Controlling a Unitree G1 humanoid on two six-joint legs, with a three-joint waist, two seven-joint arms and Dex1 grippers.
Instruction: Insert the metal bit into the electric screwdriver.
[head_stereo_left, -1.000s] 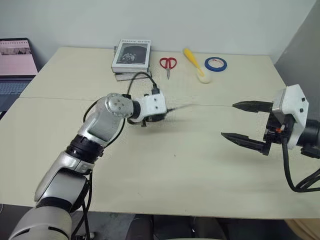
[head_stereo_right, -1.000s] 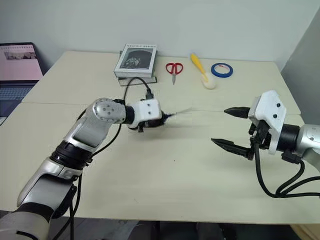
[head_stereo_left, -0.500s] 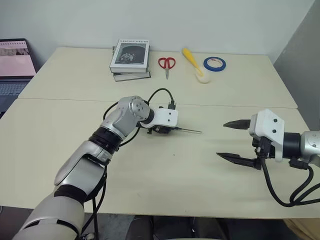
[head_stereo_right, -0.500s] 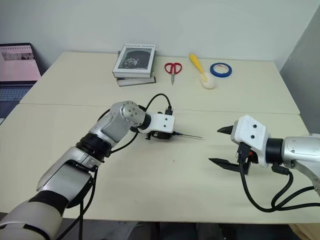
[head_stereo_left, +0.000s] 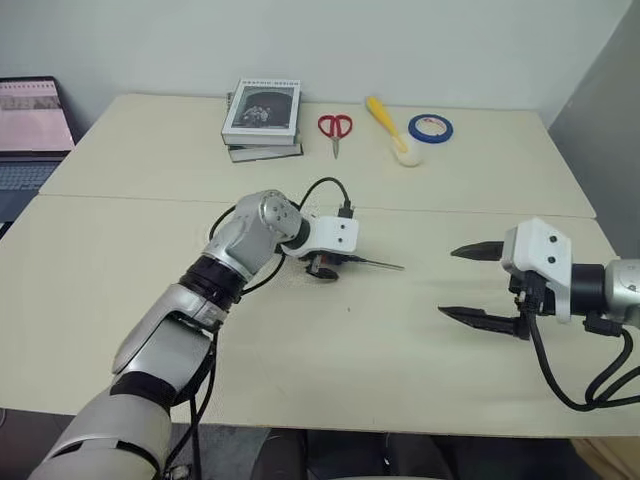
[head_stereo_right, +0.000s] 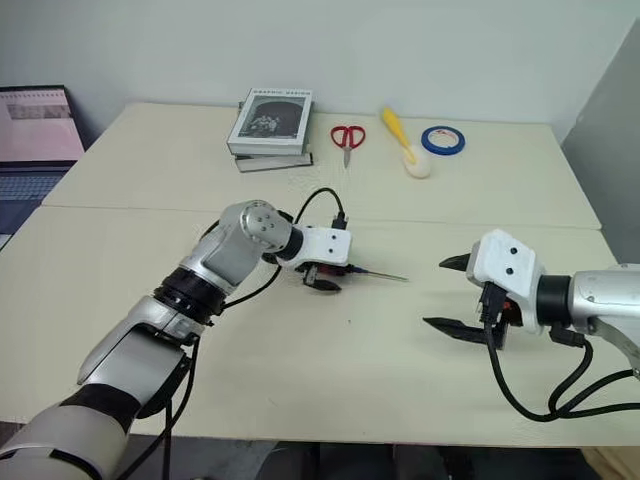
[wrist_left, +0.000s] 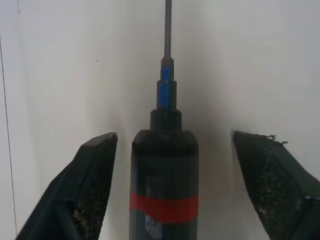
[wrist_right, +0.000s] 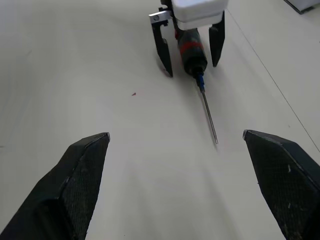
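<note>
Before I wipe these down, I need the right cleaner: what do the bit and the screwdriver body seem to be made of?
The metal bit looks like bare steel: thin, grey, with a dull sheen. The electric screwdriver has a matte black body, probably plastic or coated metal; the look leaves that open. Its red band seems painted or taped on, and its blue collar looks like plastic or anodised metal.

Right gripper (wrist_right: 175, 185) fingers spread wide, nothing between them, just bare table (wrist_right: 100, 75). Across from it the left gripper (wrist_right: 192, 52), white housing on top, two black fingers (wrist_right: 162, 47) angled down to the tabletop and splayed apart. Electric screwdriver (wrist_right: 191, 52) sits between those fingers with a gap on each side, dark body, red band, blue tip. Metal bit (wrist_right: 209, 117) sticks straight out of the blue tip, seated in it, far end low at the table surface. Small dark speck (wrist_right: 133, 93) on the table nearby.
</note>
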